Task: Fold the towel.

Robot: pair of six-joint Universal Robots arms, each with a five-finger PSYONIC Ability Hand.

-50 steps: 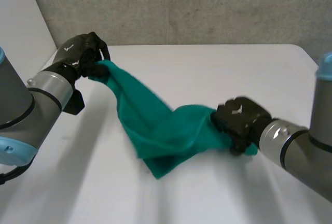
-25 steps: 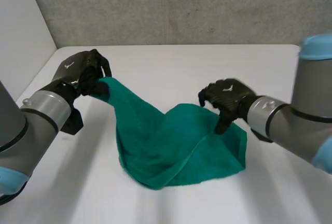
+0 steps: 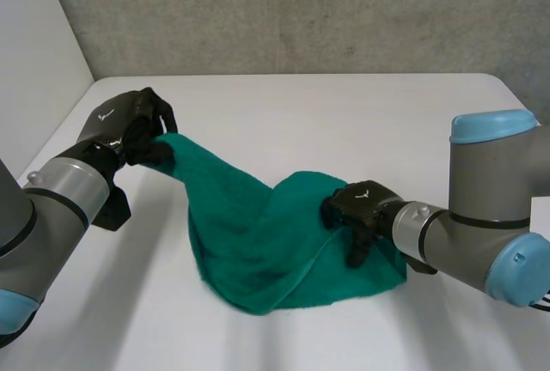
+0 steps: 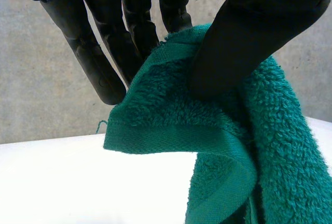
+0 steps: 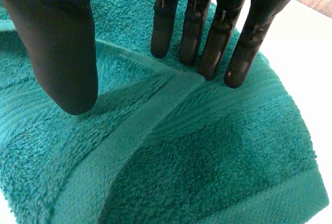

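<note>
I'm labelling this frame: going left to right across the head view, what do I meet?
left arm → left hand → green towel, its corner pinched by that hand → right hand, open on the towel's right part → right arm

You see the towel (image 3: 258, 234) spread over the middle of the tabletop (image 3: 344, 113), toward its near side. One corner rises to the far left, where the left robot hand (image 3: 129, 122) pinches it between thumb and fingers, clear of the tabletop. The right robot hand (image 3: 357, 208) rests on the towel's right part, with straight fingertips (image 5: 207, 53) at a folded-over edge.
</note>
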